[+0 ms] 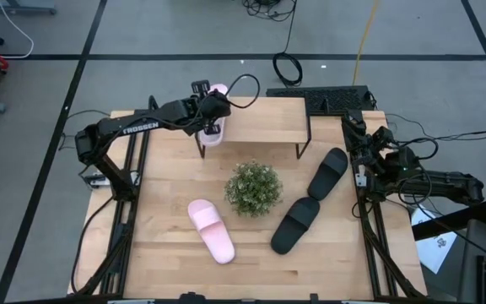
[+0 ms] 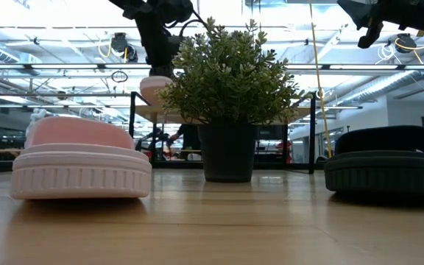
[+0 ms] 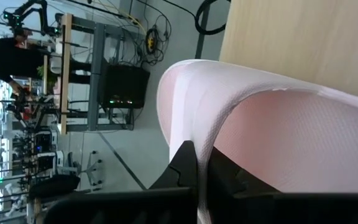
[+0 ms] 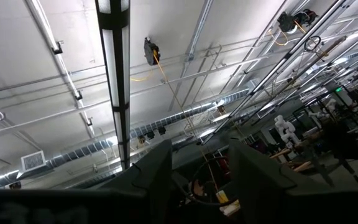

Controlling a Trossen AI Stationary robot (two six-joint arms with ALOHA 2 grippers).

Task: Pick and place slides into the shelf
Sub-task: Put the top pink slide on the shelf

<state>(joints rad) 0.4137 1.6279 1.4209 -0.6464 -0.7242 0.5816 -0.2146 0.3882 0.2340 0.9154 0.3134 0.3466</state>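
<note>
One pale pink slide [image 1: 217,118] is up at the left end of the shelf [image 1: 260,127], about level with its plank top, and my left gripper [image 3: 202,177] is shut on it. Whether its sole touches the plank I cannot tell. The other pink slide [image 1: 211,230] lies sole down on the table near the front. Two black slides [image 1: 327,173] [image 1: 295,225] lie sole down right of centre. My right gripper [image 4: 197,168] waits open at the table's right edge, pointing up at the ceiling. My left gripper pinches the pink slide's broad strap at its edge [image 3: 199,149] between the two fingers, one finger [image 3: 182,165] on the strap's outer side and the other under it. The fingers come slanting down from the table's left. The slide is held over the shelf's left end.
A potted plant [image 1: 253,187] stands mid-table just in front of the shelf, between the pink slide and the black ones. A keyboard [image 1: 336,100] lies behind the shelf's right end. Bare wood shows at the table's near left [image 1: 159,253].
</note>
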